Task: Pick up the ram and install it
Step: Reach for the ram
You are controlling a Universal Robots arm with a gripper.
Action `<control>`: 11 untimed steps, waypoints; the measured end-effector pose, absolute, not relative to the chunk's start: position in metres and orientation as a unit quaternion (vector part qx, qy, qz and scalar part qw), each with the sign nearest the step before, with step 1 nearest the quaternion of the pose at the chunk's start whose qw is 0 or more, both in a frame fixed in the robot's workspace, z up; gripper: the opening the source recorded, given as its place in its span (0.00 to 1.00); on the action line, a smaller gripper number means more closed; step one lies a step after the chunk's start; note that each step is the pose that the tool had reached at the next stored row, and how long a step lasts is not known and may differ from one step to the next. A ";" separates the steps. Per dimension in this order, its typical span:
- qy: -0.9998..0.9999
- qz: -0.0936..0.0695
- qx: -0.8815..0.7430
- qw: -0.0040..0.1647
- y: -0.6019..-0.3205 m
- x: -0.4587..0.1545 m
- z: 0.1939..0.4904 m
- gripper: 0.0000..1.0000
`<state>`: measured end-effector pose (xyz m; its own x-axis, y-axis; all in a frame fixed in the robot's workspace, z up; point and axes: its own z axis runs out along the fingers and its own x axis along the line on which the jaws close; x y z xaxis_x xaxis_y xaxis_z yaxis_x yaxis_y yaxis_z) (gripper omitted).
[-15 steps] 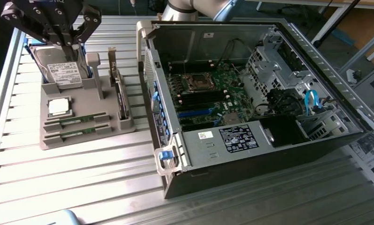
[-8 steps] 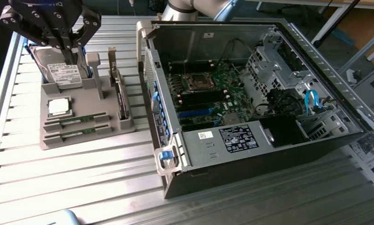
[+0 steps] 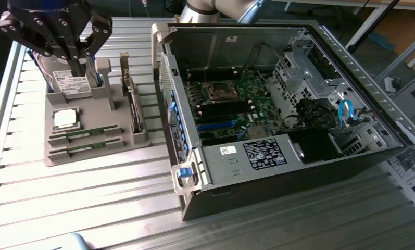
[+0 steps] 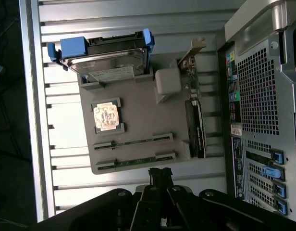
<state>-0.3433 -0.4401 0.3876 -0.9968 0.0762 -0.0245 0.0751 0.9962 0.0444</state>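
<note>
Two ram sticks lie in slots of a grey holder (image 3: 89,156) on the slatted table. Both are long green boards, one (image 3: 86,134) behind the other (image 3: 82,149). The wrist view shows them too, one (image 4: 133,143) and the other (image 4: 136,160), side by side. My gripper (image 3: 76,66) hangs high above the holder, at the top of the exterior view's left, in front of the hard drive. Its black fingers are shut together with nothing between them. In the wrist view the gripper (image 4: 160,173) points just past the holder's edge nearest the ram sticks.
The holder also carries a silver hard drive (image 4: 107,55) with blue rails, a square CPU (image 4: 107,117) and an upright expansion card (image 4: 195,130). An open computer case (image 3: 284,104) with its motherboard (image 3: 231,104) exposed stands on the exterior view's right, close beside the holder.
</note>
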 end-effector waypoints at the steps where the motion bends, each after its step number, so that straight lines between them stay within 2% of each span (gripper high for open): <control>1: 0.999 0.022 0.038 0.013 -0.441 -0.343 0.388 0.11; 11: 0.999 0.022 0.038 0.013 -0.444 -0.344 0.387 0.11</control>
